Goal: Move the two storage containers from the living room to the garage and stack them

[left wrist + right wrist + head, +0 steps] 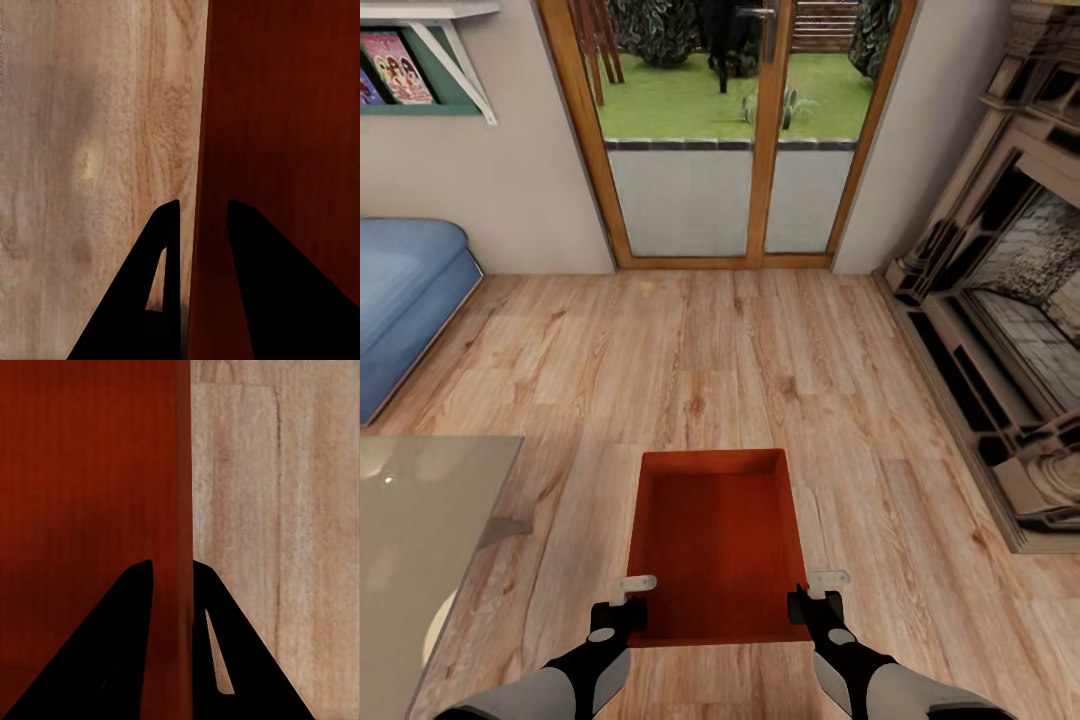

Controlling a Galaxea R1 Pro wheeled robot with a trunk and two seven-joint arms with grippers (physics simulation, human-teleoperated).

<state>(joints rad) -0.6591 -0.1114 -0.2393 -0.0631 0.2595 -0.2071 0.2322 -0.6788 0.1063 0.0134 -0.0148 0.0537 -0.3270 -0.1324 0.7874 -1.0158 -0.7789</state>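
Down between the two arms, one orange-red storage container (712, 545) sat open-topped, its near corners caught by both grippers; the left gripper (626, 600) straddled the container's left wall close to the near corner, and the right gripper (815, 598) straddled the right wall at the matching spot. In the left wrist view the left gripper (201, 225) had one dark finger outside over the wood and the other inside over the red bottom, the thin wall (196, 247) running up between them with a slight gap still showing on each side; whether it truly pinched the wall I could not tell. In the right wrist view the right gripper (174, 566) looked narrower, its outer finger close against the wall but a gap still showing between the inner finger and the wall (182, 472), so not plainly clamped on it. Whether the box rested on the light wood-plank floor (710, 350) or hung just above it I could not tell. Well ahead of the grippers stood the wood-framed glass doors (725, 130); off past the left gripper lay the blue sofa (405, 290) and a glass-topped table (420, 540); past the right gripper rose the fireplace (1000, 330).
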